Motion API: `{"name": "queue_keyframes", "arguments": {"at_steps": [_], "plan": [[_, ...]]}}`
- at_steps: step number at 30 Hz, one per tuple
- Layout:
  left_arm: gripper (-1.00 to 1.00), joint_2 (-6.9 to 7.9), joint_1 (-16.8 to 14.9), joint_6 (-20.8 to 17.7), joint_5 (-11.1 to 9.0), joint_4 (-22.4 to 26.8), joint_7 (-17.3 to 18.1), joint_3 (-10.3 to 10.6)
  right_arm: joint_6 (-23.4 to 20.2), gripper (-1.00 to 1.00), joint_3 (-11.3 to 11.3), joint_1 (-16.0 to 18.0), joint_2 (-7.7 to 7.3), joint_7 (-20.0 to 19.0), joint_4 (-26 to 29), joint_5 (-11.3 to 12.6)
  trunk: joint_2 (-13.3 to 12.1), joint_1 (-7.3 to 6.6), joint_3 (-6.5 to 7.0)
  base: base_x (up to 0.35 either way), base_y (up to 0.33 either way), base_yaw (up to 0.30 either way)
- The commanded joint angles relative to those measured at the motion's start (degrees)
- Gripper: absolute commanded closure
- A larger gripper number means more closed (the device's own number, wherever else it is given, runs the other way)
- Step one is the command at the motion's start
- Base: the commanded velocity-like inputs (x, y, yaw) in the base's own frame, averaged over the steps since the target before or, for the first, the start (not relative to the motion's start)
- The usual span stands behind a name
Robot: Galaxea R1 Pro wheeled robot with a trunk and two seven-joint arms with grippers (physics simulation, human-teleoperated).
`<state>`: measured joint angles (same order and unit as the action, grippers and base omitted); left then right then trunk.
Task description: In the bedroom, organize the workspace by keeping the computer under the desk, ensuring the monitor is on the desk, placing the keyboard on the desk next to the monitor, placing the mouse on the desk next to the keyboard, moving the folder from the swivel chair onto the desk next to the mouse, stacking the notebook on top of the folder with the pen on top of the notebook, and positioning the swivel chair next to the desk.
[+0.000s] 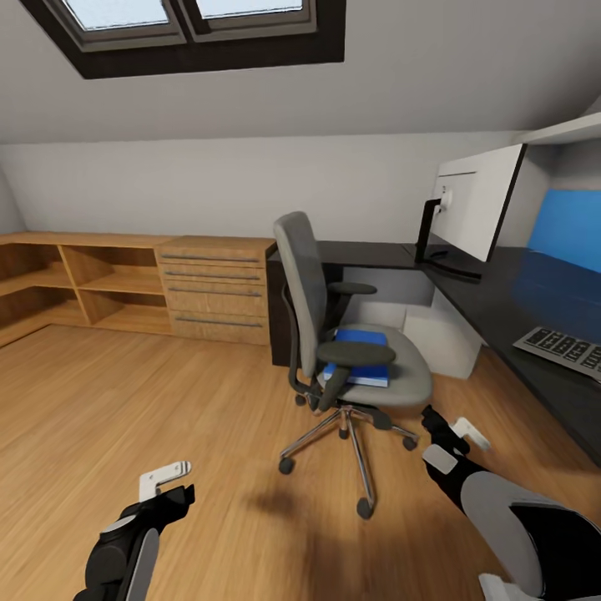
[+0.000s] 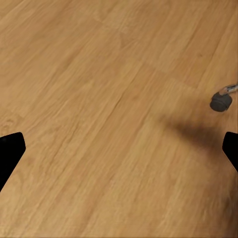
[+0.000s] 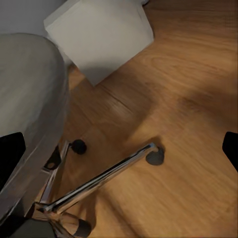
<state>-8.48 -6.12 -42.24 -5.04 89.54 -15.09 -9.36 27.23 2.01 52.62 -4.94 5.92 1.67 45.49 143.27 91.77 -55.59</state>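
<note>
swivel chair (image 1: 351, 334) beside desk (image 1: 517, 309) edge — folder (image 1: 361, 355) on seat

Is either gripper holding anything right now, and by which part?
Nothing is held. The left gripper and right gripper both hang open over the wooden floor, and the bright blue folder lies on the grey swivel chair.

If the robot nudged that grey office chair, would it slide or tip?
The swivel chair would probably roll easily: it rests on casters over smooth wooden floor. Its wide five-star base suggests tipping is unlikely. A push high on the tall back might spin it instead.
</note>
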Motion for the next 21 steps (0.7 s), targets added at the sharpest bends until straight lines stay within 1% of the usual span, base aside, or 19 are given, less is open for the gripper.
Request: {"name": "queue_keyframes", "arguments": {"at_steps": [1, 2, 6, 13, 14, 17, 18, 19, 21], "plan": [[-1.00, -0.05, -0.04, -0.21, -0.53, 0.02, -0.38, -0.01, 0.07, -1.00, 0.18, 0.02, -0.04, 0.27, 0.04, 0.00, 0.02, 0.01, -0.06, 0.238, -0.062, 0.000], [-1.00, -0.08, -0.04, -0.21, -0.52, -0.04, -0.38, 0.04, 0.12, -1.00, 0.18, 0.02, -0.11, 0.29, 0.06, 0.49, 0.02, 0.01, -0.06, 0.267, -0.073, 0.000], [-1.00, -0.11, -0.04, -0.15, -0.50, -0.12, -0.38, 0.10, 0.17, -1.00, 0.19, 0.02, -0.22, 0.31, 0.13, 1.08, 0.02, 0.01, -0.06, 0.231, -0.063, 0.000], [-1.00, -0.07, -0.04, -0.12, -0.49, -0.15, -0.38, 0.13, 0.29, -1.00, 0.24, 0.02, -0.53, 0.33, 0.32, 1.36, 0.02, 0.01, -0.06, 0.059, -0.015, 0.000], [-1.00, -0.11, -0.04, -0.10, -0.49, -0.15, -0.38, 0.13, 0.93, -1.00, 0.21, 0.02, -0.84, 0.38, 0.34, 1.40, 0.02, 0.01, -0.06, 0.056, -0.002, 0.000], [-1.00, -0.12, -0.04, -0.06, -0.49, -0.15, -0.33, 0.16, 2.82, -1.00, 0.20, 0.02, -1.00, 0.44, 0.31, 1.40, 0.02, 0.01, -0.06, 0.165, -0.001, 0.000], [-1.00, -0.12, -0.04, -0.05, -0.49, -0.15, -0.32, 0.18, 4.24, -1.00, 0.19, 0.02, -1.01, 0.48, 0.20, 1.42, 0.02, 0.01, -0.06, 0.242, 0.000, 0.000], [-1.00, -0.13, -0.04, -0.04, -0.49, -0.15, -0.30, 0.21, 6.97, -1.00, 0.19, 0.01, -1.03, 0.63, 0.04, 1.49, 0.02, 0.01, -0.06, 0.273, 0.000, 0.000], [-1.00, -0.13, -0.04, -0.04, -0.49, -0.15, -0.30, 0.23, 7.48, -1.00, 0.19, 0.02, -1.03, 0.68, 0.03, 1.54, 0.02, 0.01, -0.06, 0.236, 0.000, 0.000]]}}
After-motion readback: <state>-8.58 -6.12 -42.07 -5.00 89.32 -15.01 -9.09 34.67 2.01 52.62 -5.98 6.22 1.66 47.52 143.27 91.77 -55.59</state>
